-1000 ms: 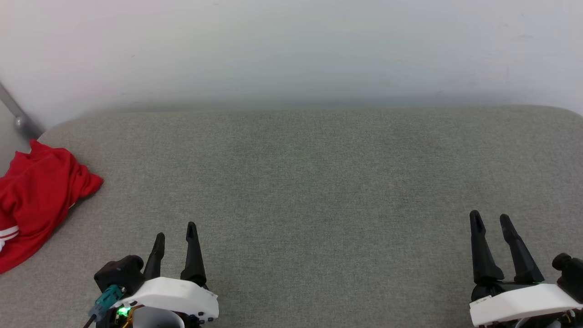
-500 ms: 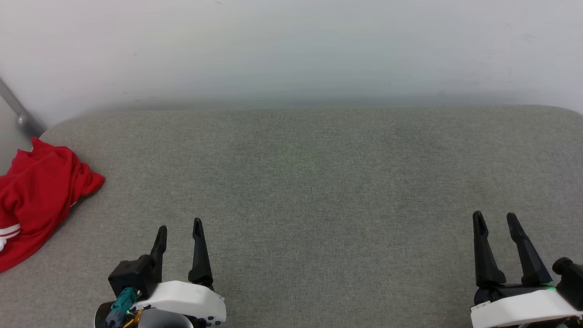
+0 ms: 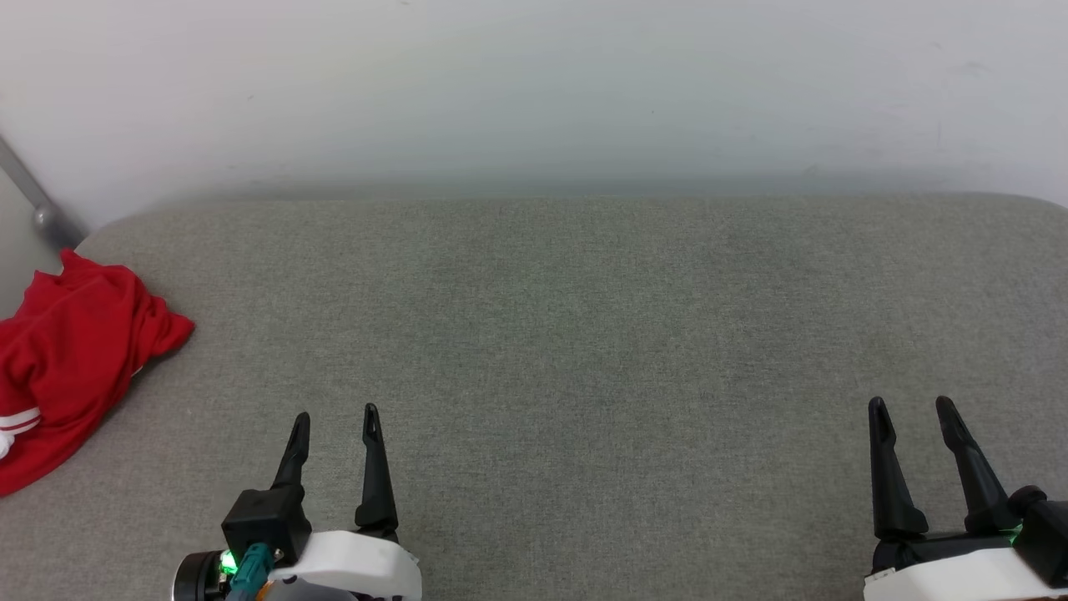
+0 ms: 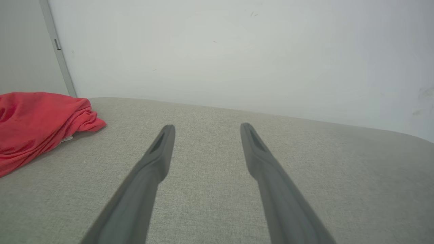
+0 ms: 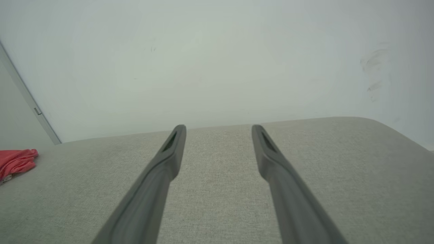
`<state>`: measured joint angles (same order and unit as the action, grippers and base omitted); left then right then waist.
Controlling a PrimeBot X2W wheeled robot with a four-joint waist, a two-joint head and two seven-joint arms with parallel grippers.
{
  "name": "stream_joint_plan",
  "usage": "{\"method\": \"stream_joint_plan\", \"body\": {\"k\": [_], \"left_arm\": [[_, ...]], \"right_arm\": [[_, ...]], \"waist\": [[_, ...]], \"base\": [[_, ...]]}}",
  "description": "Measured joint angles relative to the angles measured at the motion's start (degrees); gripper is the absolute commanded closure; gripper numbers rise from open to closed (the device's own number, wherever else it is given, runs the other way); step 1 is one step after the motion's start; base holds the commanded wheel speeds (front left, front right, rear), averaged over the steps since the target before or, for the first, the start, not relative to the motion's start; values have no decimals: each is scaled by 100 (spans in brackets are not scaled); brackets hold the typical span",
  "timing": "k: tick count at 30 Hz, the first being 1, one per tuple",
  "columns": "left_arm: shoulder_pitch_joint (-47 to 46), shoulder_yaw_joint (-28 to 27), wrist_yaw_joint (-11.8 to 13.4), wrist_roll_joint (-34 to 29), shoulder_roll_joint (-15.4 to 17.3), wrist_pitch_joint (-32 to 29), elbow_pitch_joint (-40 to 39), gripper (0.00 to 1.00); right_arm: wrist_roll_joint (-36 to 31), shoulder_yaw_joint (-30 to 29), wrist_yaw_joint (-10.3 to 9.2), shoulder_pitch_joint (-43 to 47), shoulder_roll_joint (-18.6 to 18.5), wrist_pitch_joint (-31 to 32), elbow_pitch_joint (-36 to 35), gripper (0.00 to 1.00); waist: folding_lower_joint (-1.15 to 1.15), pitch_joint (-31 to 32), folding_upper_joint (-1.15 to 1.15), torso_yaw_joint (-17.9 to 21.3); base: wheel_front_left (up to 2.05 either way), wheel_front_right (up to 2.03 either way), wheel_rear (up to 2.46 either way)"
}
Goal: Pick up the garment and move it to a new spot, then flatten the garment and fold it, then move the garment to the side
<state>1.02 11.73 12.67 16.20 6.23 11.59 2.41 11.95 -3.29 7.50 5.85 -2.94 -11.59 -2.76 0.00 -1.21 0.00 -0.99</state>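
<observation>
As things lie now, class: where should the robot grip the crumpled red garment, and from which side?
Grip the garment at its bunched corner jutting toward the middle of the grey cushion. Bring the open left gripper in from that side, probably: it is nearest, and the corner stands free.

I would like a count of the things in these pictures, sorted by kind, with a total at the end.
Red shirt: 1
Grey padded surface: 1
Gripper: 2 (left gripper, right gripper, both open)
Total: 4
</observation>
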Motion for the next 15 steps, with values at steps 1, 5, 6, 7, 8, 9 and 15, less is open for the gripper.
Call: {"method": "stream_joint_plan", "body": {"k": [1,5,6,7,8,9,15], "left_arm": [[13,-4,1,-45,-8,19,-7,0],[79,-19,-3,-233,-49,66,-14,0],[84,-24,-5,-269,-60,73,-13,0],[86,-30,-7,-310,-70,78,-13,0],[90,-36,-13,-352,-82,81,-13,0],[101,-41,-15,-393,-93,104,-13,0],[130,-77,-86,-642,-146,175,-9,0]], "right_arm": [[-27,-4,0,9,0,-10,-13,0],[-149,-5,0,18,-1,-54,-52,0],[-169,-4,0,29,-1,-66,-62,0],[-199,-4,0,34,-1,-80,-68,0],[-209,-5,0,35,-1,-88,-74,0],[-225,-3,0,39,-1,-101,-79,0],[-404,-1,0,117,-1,-160,-104,0]], "waist": [[0,-1,0,0],[0,-3,0,-1],[0,-3,0,-1],[0,-3,0,-1],[0,-2,0,0],[0,-1,0,1],[0,-6,0,-3]], "base": [[0,0,0],[0,0,0],[0,0,0],[0,0,0],[0,0,0],[0,0,0],[0,0,0]]}}
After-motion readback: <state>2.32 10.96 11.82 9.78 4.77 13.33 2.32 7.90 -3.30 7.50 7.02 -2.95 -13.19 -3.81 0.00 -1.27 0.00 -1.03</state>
